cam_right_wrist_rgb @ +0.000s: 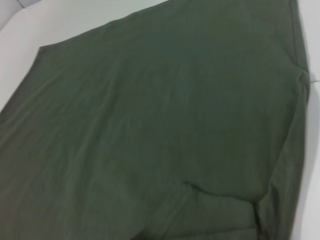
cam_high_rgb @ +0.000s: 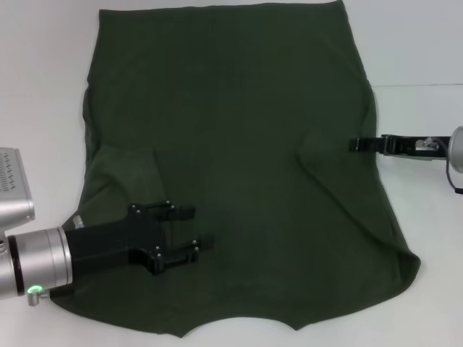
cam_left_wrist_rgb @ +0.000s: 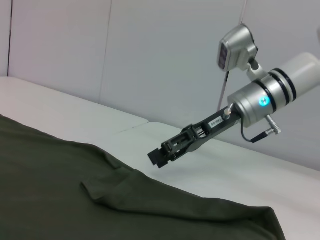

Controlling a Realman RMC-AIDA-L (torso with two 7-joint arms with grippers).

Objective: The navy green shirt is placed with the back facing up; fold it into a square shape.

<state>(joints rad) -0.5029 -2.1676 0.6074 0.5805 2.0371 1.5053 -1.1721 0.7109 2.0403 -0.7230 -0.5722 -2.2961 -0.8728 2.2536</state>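
So the navy green shirt (cam_high_rgb: 239,159) lies mostly flat on the white surface (cam_high_rgb: 419,43), only both sleeves tucked in. Left gripper (cam_high_rgb: 194,230) hovers over it, jaws apart; right gripper (cam_high_rgb: 356,144) at its edge, holding nothing. Main folds remain.

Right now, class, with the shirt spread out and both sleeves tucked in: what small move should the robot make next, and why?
Probably lower the right gripper onto the navy green shirt and pinch its right side. Its fingers are open above the cloth beside the folded-in sleeve, while the left gripper hovers over the opposite side, so a lengthwise fold seems next.
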